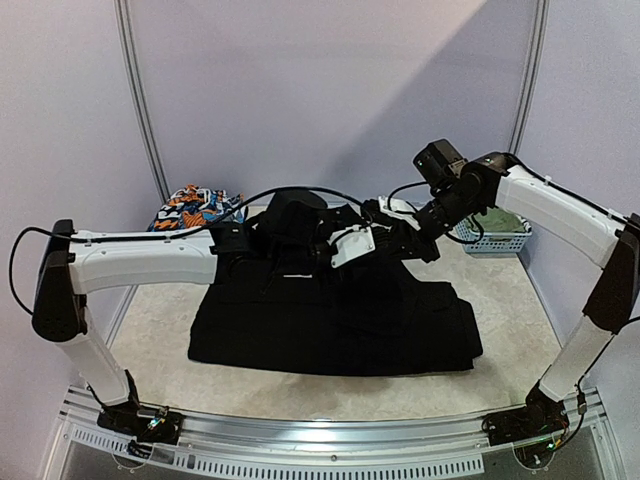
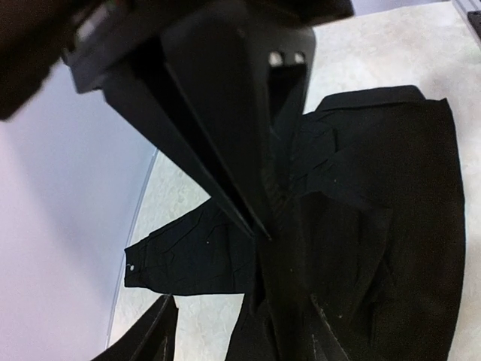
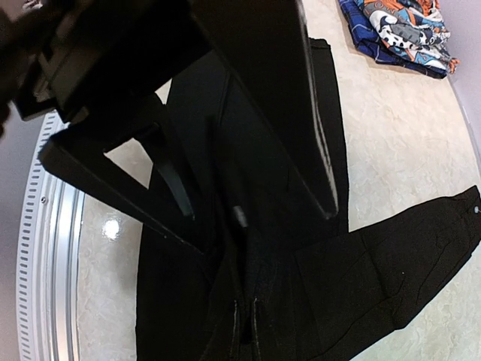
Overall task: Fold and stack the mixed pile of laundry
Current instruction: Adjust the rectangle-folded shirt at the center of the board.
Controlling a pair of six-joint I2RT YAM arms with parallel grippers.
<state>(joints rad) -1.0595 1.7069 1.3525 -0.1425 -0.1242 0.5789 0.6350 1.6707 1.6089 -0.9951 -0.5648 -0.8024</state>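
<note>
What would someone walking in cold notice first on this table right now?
The long-sleeved black shirt spread across the middle of the table stands out first, with the left gripper and right gripper both at its far edge, where black cloth bunches up. Next come the orange-blue-white print garment at the far left corner and the light-blue plastic lattice basket at far right.

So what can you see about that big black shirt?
The black shirt looks like soft, matte cloth, folded into a wide flat slab on the table. Its back edge bunches into a hump where the left gripper and right gripper meet it; whether either pinches it is unclear. A sleeve end with a pale button sticks out.
</note>
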